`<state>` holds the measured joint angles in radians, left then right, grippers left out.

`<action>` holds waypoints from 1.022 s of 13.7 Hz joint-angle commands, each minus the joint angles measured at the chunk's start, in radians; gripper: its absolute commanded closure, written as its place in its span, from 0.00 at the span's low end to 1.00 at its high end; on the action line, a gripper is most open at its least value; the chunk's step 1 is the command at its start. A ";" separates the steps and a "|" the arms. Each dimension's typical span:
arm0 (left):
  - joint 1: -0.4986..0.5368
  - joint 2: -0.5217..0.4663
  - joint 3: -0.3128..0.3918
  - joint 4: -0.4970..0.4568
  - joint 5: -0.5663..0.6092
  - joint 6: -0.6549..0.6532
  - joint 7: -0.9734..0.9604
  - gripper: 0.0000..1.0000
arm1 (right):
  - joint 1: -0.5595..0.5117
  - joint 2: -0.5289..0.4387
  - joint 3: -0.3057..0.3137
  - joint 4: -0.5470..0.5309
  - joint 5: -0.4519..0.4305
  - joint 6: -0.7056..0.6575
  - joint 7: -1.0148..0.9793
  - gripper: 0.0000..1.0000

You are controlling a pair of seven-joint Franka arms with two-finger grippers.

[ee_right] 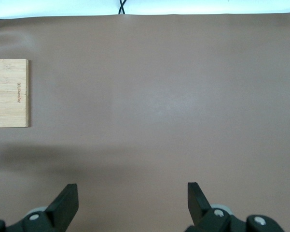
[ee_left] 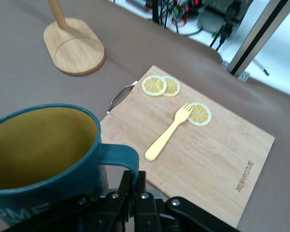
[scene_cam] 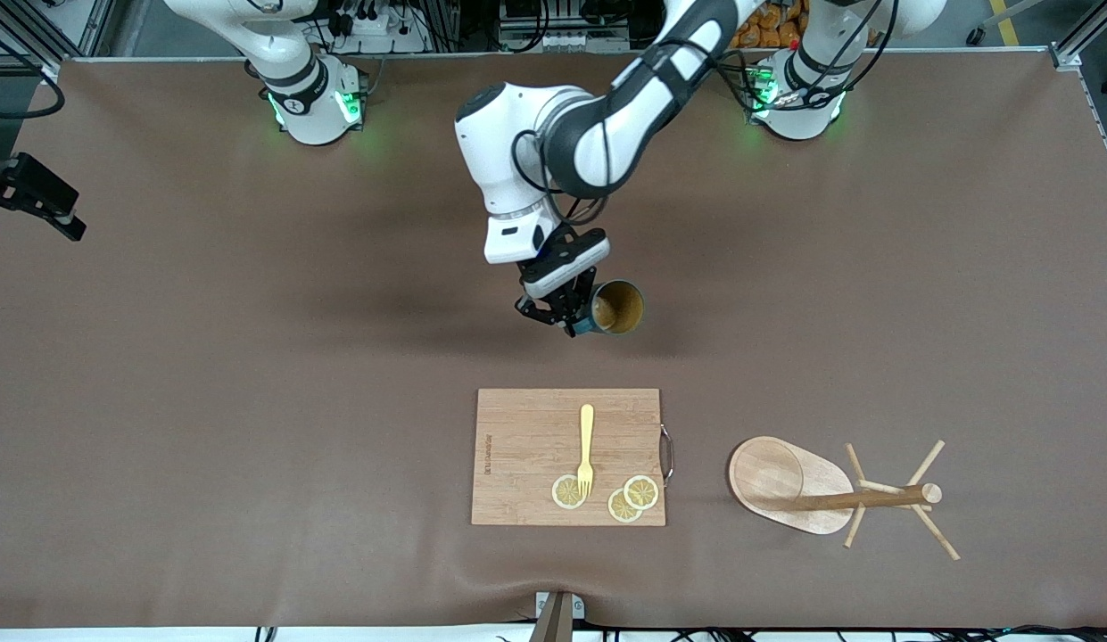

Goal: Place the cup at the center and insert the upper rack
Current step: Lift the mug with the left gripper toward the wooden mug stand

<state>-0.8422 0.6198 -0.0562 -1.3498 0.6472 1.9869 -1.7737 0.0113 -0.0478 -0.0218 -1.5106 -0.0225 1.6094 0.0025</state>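
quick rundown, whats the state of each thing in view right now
cup: upright, held by its handle, mouth open, nothing visible inside
left gripper: shut on the cup handle, mid-table
right gripper: open, holding nothing, waiting over bare table
upper rack: standing upright, toward the left arm's end
cutting board: flat on the table
fork: lying on the board, tines on a lemon slice
lemon slices: three, flat on the board

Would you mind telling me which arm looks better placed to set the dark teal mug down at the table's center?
The left: its gripper is shut on the handle of the dark teal mug, near mid-table. The right gripper is open over bare table at the right arm's end, holding nothing.
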 commanded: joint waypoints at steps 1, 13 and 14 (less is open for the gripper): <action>0.041 -0.060 -0.010 -0.026 -0.127 0.010 0.143 1.00 | 0.010 -0.003 -0.004 0.006 -0.019 -0.011 0.004 0.00; 0.290 -0.198 -0.010 -0.012 -0.582 0.099 0.299 1.00 | 0.012 -0.003 0.000 0.003 -0.014 -0.028 0.002 0.00; 0.314 -0.202 -0.008 -0.012 -0.622 0.127 0.307 1.00 | 0.012 -0.003 -0.001 0.003 -0.014 -0.042 0.004 0.00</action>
<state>-0.5766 0.4484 -0.0560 -1.3430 0.0931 2.0776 -1.4961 0.0224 -0.0477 -0.0221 -1.5108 -0.0225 1.5916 0.0025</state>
